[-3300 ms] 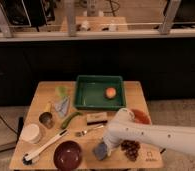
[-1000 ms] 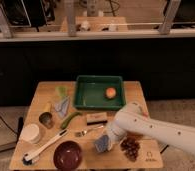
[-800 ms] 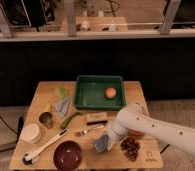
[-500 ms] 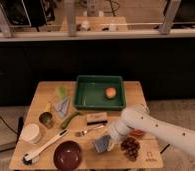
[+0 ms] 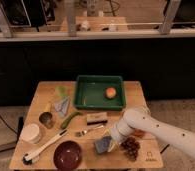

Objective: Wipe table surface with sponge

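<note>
The light wooden table surface (image 5: 51,97) has a small dark logo mark (image 5: 150,159) at its front right corner. The grey-blue sponge (image 5: 101,145) with a yellowish edge is at my gripper's end, over the front middle of the table, tilted. My gripper (image 5: 111,141) is at the end of the white arm (image 5: 141,124) that comes in from the lower right. It is right against the sponge's right side, low over the tabletop. The wrist hides the contact.
A green tray (image 5: 83,102) holds an orange fruit (image 5: 110,92). Also on the table: a brown and tan block (image 5: 97,117), a fork (image 5: 88,131), a maroon bowl (image 5: 67,155), a white-handled brush (image 5: 43,147), a white cup (image 5: 30,133), a can (image 5: 46,120) and dark grapes (image 5: 130,148).
The white arm has shifted slightly, its wrist drawing a little back and to the right. The sponge has stayed in nearly the same spot.
</note>
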Controlling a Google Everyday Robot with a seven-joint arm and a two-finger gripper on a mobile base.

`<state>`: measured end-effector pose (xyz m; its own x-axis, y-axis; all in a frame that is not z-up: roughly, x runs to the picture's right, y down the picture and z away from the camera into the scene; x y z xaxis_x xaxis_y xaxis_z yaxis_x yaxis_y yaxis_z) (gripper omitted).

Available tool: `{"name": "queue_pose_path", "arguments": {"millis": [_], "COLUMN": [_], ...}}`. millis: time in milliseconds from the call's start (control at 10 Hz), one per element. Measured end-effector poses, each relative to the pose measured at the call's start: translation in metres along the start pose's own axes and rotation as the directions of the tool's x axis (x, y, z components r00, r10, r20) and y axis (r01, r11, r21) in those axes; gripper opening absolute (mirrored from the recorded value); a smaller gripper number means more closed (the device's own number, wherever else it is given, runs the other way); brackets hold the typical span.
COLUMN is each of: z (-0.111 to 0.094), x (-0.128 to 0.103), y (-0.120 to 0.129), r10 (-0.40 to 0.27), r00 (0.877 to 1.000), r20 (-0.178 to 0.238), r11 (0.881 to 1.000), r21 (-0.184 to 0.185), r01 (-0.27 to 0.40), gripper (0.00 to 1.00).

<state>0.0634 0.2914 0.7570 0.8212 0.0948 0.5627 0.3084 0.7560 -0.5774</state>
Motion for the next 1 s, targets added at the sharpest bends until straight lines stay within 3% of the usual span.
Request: {"name": "queue_pose_path", "arguments": {"millis": [600, 1000], "z": [-0.001, 0.009], "x": [0.016, 0.012], "y": [-0.013, -0.035], "r10": [0.027, 0.014], "r00": [0.999, 1.000], "r20": [-0.017, 0.013], "r11": [0.999, 1.000], "r21": [0.020, 0.027], "r01": [-0.027, -0.014], "gripper": [0.00, 0.00]}}
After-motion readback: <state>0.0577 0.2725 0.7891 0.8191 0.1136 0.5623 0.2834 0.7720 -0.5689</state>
